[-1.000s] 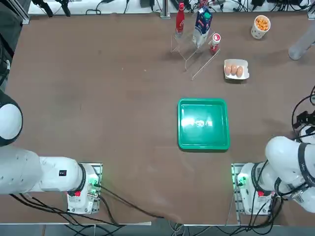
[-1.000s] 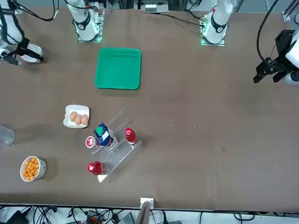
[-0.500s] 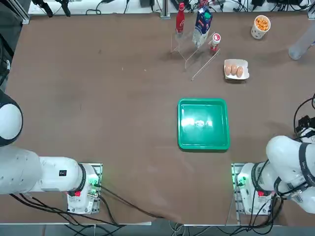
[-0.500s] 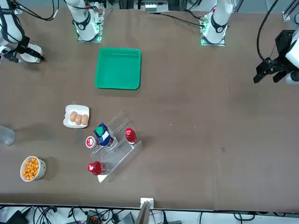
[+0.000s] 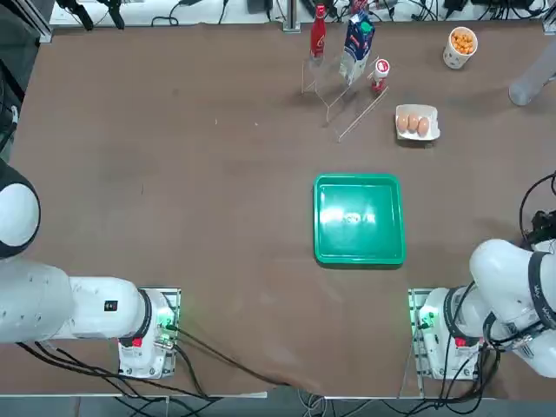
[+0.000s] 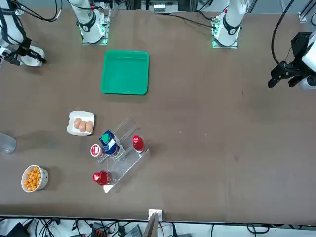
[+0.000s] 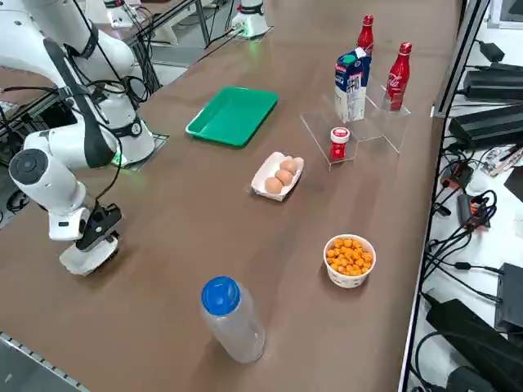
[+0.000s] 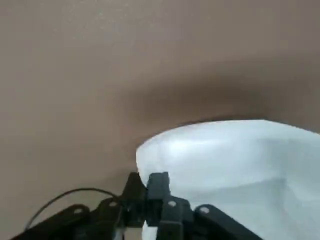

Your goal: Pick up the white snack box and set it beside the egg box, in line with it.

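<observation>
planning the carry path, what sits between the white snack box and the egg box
Bare brown table, per the right side view: white snack box, pinched at its rim by the shut right gripper, and egg box have nothing between them.

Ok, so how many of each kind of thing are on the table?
Red bottles: 2
Clear bottle: 1
Carton: 1
Jar: 1
Snack cup: 1
Egg box: 1
White box, pinched by the right gripper near the table's edge: 1
Green tray: 1
Clear stand: 1
Total: 10
</observation>
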You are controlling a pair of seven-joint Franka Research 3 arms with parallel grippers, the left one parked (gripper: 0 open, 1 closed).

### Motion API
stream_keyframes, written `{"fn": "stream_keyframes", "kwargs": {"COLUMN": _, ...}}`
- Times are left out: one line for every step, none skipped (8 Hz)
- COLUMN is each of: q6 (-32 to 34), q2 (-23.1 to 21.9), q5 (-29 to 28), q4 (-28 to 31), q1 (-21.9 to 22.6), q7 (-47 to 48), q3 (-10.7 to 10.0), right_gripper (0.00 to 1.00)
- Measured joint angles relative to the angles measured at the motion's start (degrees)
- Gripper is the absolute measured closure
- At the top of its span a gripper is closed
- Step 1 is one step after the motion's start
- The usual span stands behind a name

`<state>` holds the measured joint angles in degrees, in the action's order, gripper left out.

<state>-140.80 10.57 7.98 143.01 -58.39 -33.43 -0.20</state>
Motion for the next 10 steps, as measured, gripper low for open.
{"fn": "stream_keyframes", "kwargs": {"q6": 0.00, "q2": 0.00, "q5": 0.00, "q4": 0.00, "q1": 0.00, "q7": -0.10, "q3": 0.01, "right_gripper": 0.98}}
{"fn": "stream_keyframes", "kwargs": {"q6": 0.13, "q2": -0.01, "q5": 0.00, "q4": -0.03, "q1": 0.00, "q7": -0.12, "q3": 0.04, "right_gripper": 0.98}}
{"fn": "stream_keyframes", "kwargs": {"q6": 0.60, "q2": -0.08, "q5": 0.00, "q4": -0.17, "q1": 0.00, "q7": -0.13, "q3": 0.09, "right_gripper": 0.98}}
{"fn": "stream_keyframes", "kwargs": {"q6": 1.78, "q2": -0.45, "q5": 0.00, "q4": -0.52, "q1": 0.00, "q7": -0.13, "q3": 0.24, "right_gripper": 0.98}}
{"fn": "stream_keyframes", "kwargs": {"q6": 3.93, "q2": -1.49, "q5": 0.00, "q4": -1.23, "q1": 0.00, "q7": -0.13, "q3": 0.51, "right_gripper": 0.98}}
{"fn": "stream_keyframes", "kwargs": {"q6": 7.33, "q2": -3.40, "q5": 0.00, "q4": -2.50, "q1": 0.03, "q7": -0.13, "q3": 0.89, "right_gripper": 0.98}}
{"fn": "stream_keyframes", "kwargs": {"q6": 11.83, "q2": -6.08, "q5": -0.05, "q4": -4.46, "q1": 0.46, "q7": -0.40, "q3": 1.43, "right_gripper": 0.98}}
{"fn": "stream_keyframes", "kwargs": {"q6": 18.12, "q2": -9.13, "q5": -0.64, "q4": -7.65, "q1": 2.41, "q7": -0.55, "q3": 2.05, "right_gripper": 0.98}}
{"fn": "stream_keyframes", "kwargs": {"q6": 26.13, "q2": -11.61, "q5": -2.14, "q4": -12.10, "q1": 6.08, "q7": -0.53, "q3": 2.46, "right_gripper": 0.98}}
{"fn": "stream_keyframes", "kwargs": {"q6": 33.74, "q2": -12.84, "q5": -3.61, "q4": -17.21, "q1": 10.64, "q7": 0.70, "q3": 2.74, "right_gripper": 0.98}}
